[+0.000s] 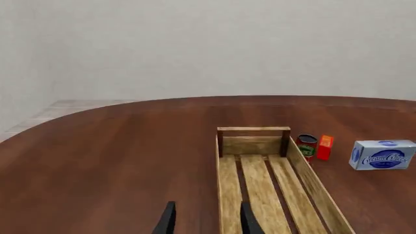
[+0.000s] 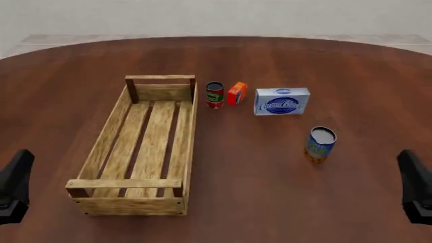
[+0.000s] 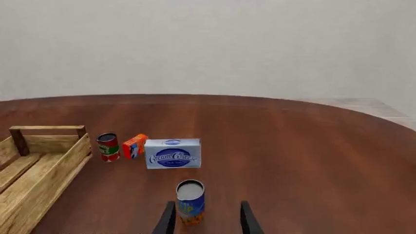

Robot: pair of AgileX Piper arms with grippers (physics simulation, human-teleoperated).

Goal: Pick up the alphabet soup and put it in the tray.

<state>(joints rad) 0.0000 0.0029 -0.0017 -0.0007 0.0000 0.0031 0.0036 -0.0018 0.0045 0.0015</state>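
The alphabet soup (image 2: 320,144) stands upright on the worktop (image 2: 270,192), well to the right of the tray (image 2: 106,143) and nearer to the right arm, so the right gripper (image 3: 204,219) should do the pick. Its jaws are apart and hold nothing; in the right wrist view the can is already about between the finger tips but further out. I think it is best to go forward & down, centre the can, grip at mid height, then lift before going sideways. The left gripper (image 1: 206,220) also has jaws apart, at the tray's near part. The cream cheese box (image 2: 282,101), small orange box (image 2: 236,93) and red can (image 2: 214,94) stand behind, beside the tray's far end, not in the direct way to the tray
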